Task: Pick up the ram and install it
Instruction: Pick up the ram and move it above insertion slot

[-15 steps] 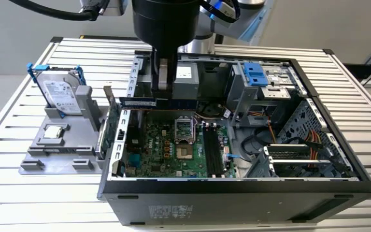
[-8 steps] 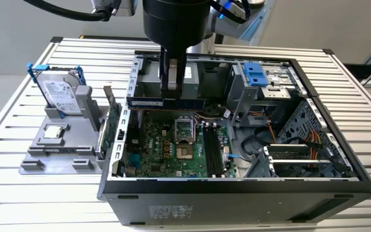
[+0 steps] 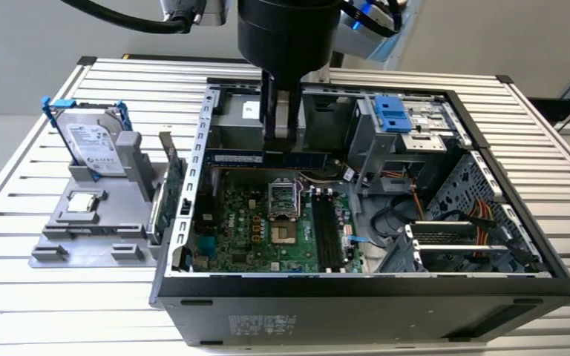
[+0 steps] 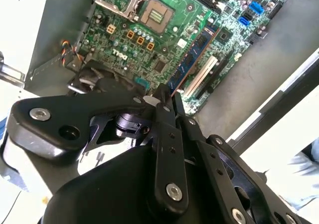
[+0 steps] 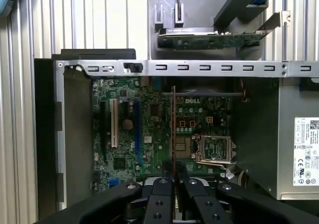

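Arm's wrist (image 3: 287, 30): fat black cylinder, thick black cables (image 3: 136, 21) coming off it, pale grey housing (image 3: 367, 38) w/ blue accents alongside. Gripper (image 5: 174, 172): matte black linkage, flat bars w/ rounded ends, silver screws (image 4: 174, 191) at pivots, small round holes along links. Fingers (image 3: 283, 111) narrow, dark grey.

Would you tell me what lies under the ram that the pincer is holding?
Under the ram, gripped by the pincer, lies the green motherboard inside the open case. In both wrist views the pincer's body hides part of that board.
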